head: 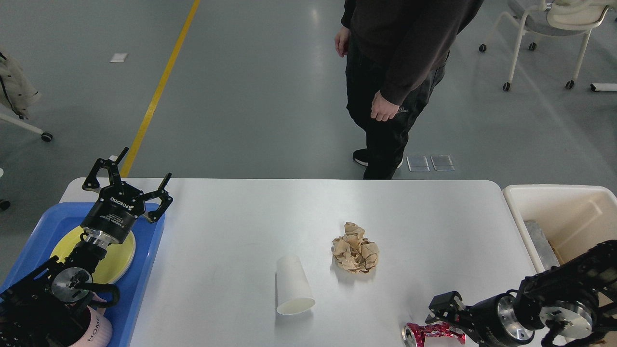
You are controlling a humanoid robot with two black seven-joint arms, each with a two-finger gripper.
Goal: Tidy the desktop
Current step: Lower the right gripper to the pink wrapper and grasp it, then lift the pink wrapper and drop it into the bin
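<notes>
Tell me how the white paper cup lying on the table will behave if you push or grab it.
The paper cup lies on its side on the desktop, so a sideways push would probably roll it in a curve, since it tapers. It looks empty and thin-walled, so likely light, and a firm squeeze may crush it.

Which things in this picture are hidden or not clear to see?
- Right gripper, head view: dark fingers overlap the crushed red can; grip unclear.
- Pink cup: left arm and frame edge hide it.
- Cream bin: right edge cuts it off.
- Person: head beyond top edge.
</notes>
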